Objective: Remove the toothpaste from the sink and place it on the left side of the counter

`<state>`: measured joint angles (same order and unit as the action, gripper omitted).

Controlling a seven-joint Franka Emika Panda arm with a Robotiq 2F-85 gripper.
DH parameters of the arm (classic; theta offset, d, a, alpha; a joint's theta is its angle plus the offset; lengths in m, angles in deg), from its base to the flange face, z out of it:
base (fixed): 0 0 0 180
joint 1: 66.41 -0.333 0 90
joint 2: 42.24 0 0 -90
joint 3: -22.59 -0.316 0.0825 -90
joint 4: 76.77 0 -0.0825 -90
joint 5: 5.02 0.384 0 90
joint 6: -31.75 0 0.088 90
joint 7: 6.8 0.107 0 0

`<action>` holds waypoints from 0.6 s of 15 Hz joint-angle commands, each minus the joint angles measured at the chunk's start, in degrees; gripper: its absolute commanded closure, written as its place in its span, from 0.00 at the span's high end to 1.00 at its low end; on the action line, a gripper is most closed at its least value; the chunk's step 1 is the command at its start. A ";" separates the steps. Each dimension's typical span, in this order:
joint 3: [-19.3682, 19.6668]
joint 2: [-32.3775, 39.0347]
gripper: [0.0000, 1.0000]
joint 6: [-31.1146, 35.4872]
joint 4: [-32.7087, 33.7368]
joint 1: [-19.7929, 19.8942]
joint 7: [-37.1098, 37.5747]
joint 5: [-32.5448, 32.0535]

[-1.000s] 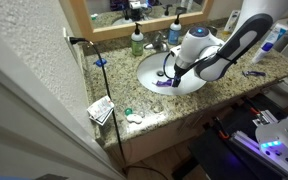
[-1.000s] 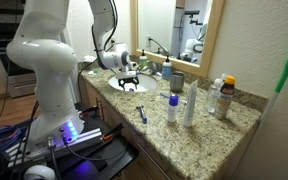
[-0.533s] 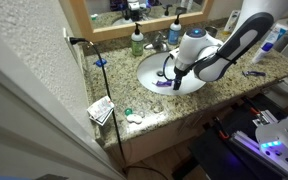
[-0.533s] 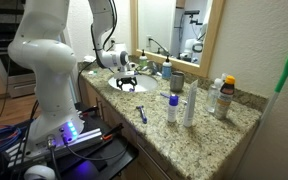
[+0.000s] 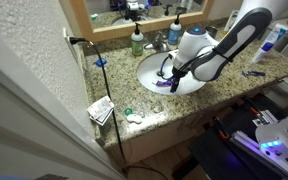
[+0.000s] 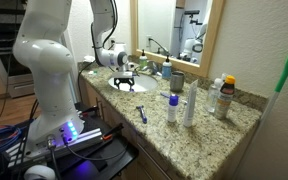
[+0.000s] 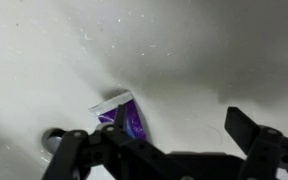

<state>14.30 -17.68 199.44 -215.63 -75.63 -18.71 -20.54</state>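
The toothpaste (image 7: 123, 113) lies inside the sink (image 7: 184, 50), flat on the white porcelain wall of the basin. In the wrist view its crimped end points up the slope and its lower end is hidden behind the dark body of the tool (image 7: 144, 132). The tool is spread wide, one finger overlapping the tube in that view and the other clearly apart from it, and the tube sits closer to the finger on the left of that picture. Whether anything touches the tube cannot be told. In an exterior view the tool (image 5: 168, 72) hangs low in the sink (image 5: 146, 68), with the purple tube (image 5: 165, 84) just below it near the front rim of the sink. The chrome tap (image 5: 160, 42) stands at the back rim of the sink, and a green bottle (image 5: 137, 41) stands just beside the tap. The speckled counter (image 5: 114, 88) surrounds the sink. In an exterior view the tool (image 6: 128, 76) reaches down into the sink (image 6: 136, 88), and a thin blue-purple brush (image 6: 142, 113) lies on the counter (image 6: 199, 135) well apart from the sink, with two white bottles (image 6: 171, 106) farther from the sink than the brush.
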 commanded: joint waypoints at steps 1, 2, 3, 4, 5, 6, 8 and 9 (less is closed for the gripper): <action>0.04 -0.07 1.00 -0.11 0.00 -0.06 -0.33 0.39; 0.03 -0.07 1.00 -0.10 -0.01 -0.03 -0.33 0.40; 0.03 -0.07 1.00 -0.10 -0.02 -0.01 -0.33 0.40; 0.03 -0.07 1.00 -0.10 -0.02 0.00 -0.33 0.41; 0.03 -0.07 1.00 -0.11 -0.02 0.01 -0.34 0.41; 0.03 -0.07 1.00 -0.11 -0.02 0.01 -0.34 0.41; 0.03 -0.07 1.00 -0.11 -0.03 0.01 -0.34 0.41; 4.73 0.75 1.00 3.46 -0.24 -4.00 2.79 -3.25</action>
<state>14.26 -17.67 199.46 -215.65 -75.53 -18.71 -20.53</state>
